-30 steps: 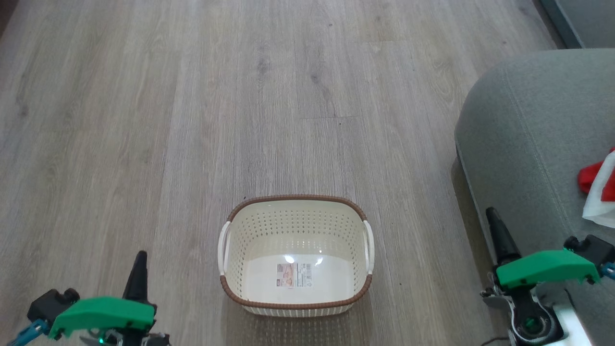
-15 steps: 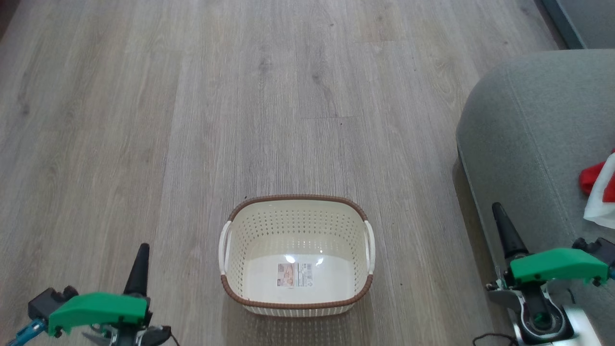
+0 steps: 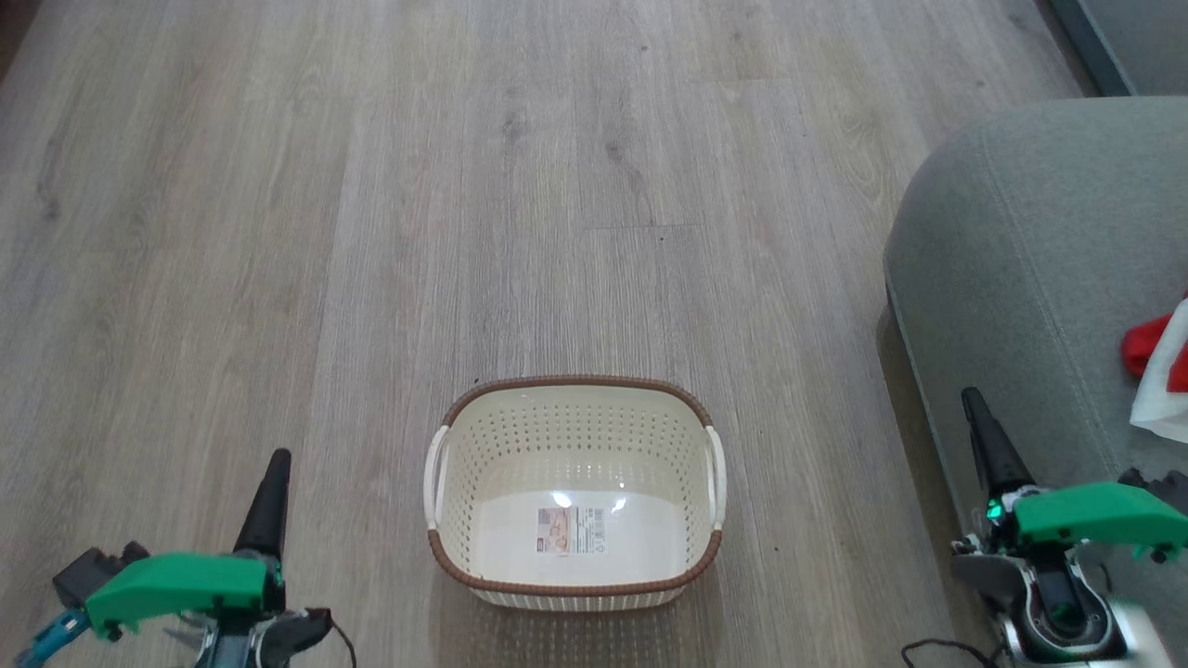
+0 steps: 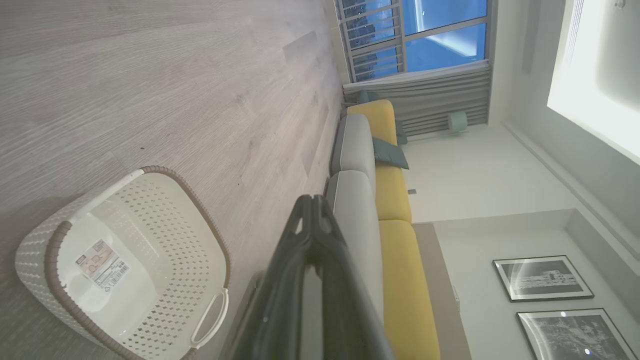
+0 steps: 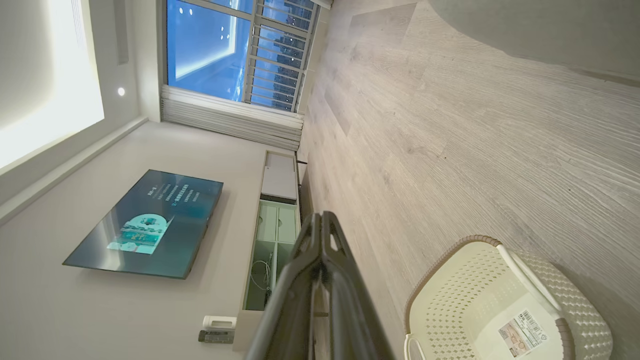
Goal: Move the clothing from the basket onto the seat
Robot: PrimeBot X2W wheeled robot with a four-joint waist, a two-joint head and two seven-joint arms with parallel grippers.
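Looked down from the head onto a grey-brown wood-plank floor (image 3: 371, 232). Showed a small cream plastic basket (image 3: 575, 431) with perforated sides and a brown woven-look rim, upright at lower centre, with 2 white side handles (image 3: 715, 473) and 1 label sticker (image 3: 568, 531) on its bare bottom. Showed a large grey-green fabric seat cushion (image 3: 1021, 278) with stitched seams to the right of the basket, apart from it. Found the clothing (image 3: 1160, 394), bright red and white cloth, lying on that seat cushion at the right edge, cut off by the frame. Caught the left gripper (image 3: 277, 464) at lower left, above the floor and apart from the basket, its 2 long dark fingers pressed together at the tips with nothing between them. Caught the right gripper (image 3: 976, 413) at lower right, overlapping the seat cushion's near edge, fingers likewise pressed together on nothing. Saw the same meeting of fingertips from each wrist camera.
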